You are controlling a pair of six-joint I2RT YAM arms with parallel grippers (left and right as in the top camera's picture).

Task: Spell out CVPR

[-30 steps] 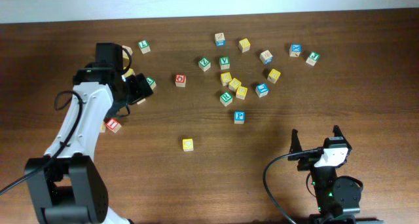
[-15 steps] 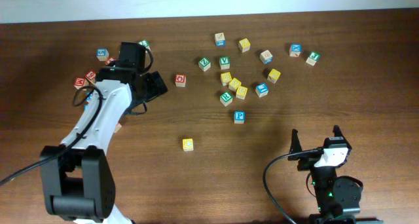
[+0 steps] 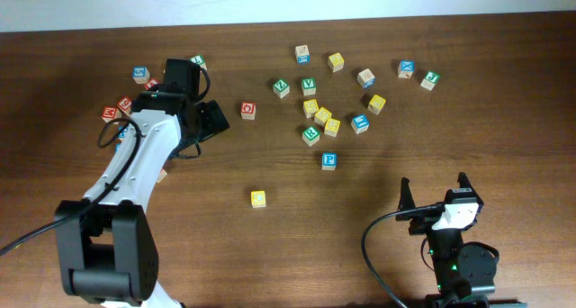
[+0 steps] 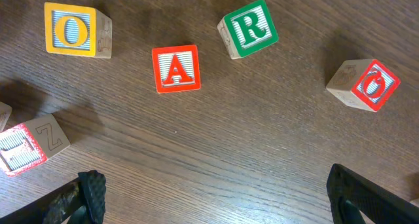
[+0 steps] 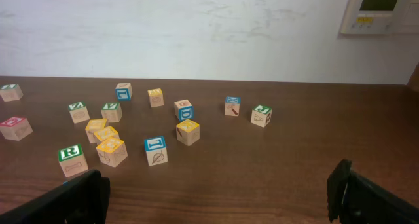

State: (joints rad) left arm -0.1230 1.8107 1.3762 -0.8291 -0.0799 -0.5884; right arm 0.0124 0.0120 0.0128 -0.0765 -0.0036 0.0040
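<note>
Left jaws hover agape above the table (image 4: 262, 152).
Spread presumably to straddle a letter: green R block (image 4: 247, 29) lies ahead, slightly right of their midline. Right jaws gape too, parked.

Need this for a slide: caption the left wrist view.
Open left hand above yellow O, red A and green R blocks.

This looks like an indoor robotics lab or test room. A dark brown wood-grain table (image 3: 504, 119) stands against a plain, scuffed white wall (image 5: 196, 27), which carries a beige plastic control panel with a small green screen (image 5: 382, 8). A white-and-black robot arm (image 3: 135, 164) and a compact black robot arm (image 3: 454, 245) trailing a looping black cable (image 3: 364, 245) work at the table, where small painted wooden letter blocks (image 3: 309, 86) lie scattered.
</note>
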